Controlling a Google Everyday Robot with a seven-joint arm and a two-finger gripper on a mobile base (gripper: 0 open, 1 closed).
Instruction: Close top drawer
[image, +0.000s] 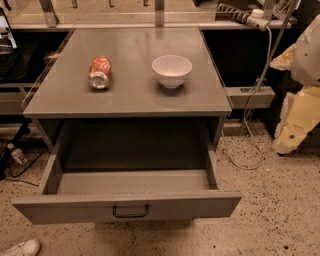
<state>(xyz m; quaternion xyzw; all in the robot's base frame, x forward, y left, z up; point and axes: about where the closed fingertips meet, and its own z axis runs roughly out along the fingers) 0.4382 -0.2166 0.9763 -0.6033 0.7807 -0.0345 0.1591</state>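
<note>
A grey metal cabinet (135, 97) stands on a speckled floor (272, 205). On its top are 1 red soda can (100, 72) lying on its side and 1 white bowl (171, 70) upright, near each other but apart. The top drawer (175, 206) is pulled far out toward the camera, its handle (131, 211) at the front centre. The gripper (296, 122), a pale shape at the right edge, hangs well apart from the drawer, up and to the right of it. It is spread wide open.

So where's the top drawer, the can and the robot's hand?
top drawer (65, 211), camera view, on the left part of its flat front panel.
can (100, 71), camera view, on its red side.
hand (292, 125), camera view, on its pale body at the right edge.
</note>
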